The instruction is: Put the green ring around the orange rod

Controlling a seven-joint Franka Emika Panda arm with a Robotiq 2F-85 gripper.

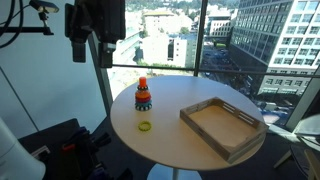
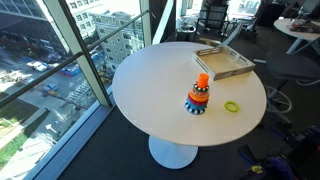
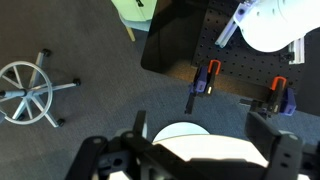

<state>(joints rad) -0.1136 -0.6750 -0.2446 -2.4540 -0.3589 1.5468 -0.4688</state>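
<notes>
Round white table [image 1: 180, 147] beside high-rise windows. The green ring [image 1: 145, 126] lies flat on the tabletop, near the orange rod [image 1: 142, 84] (stacked rings sit at its base), with the wooden tray [image 1: 222, 125] further off. The gripper [image 3: 200, 132] hangs high above, jaws spread wide, empty. Risk: the thin, flat ring may slip from the pinch, or tilt and catch on the rod tip.
</notes>
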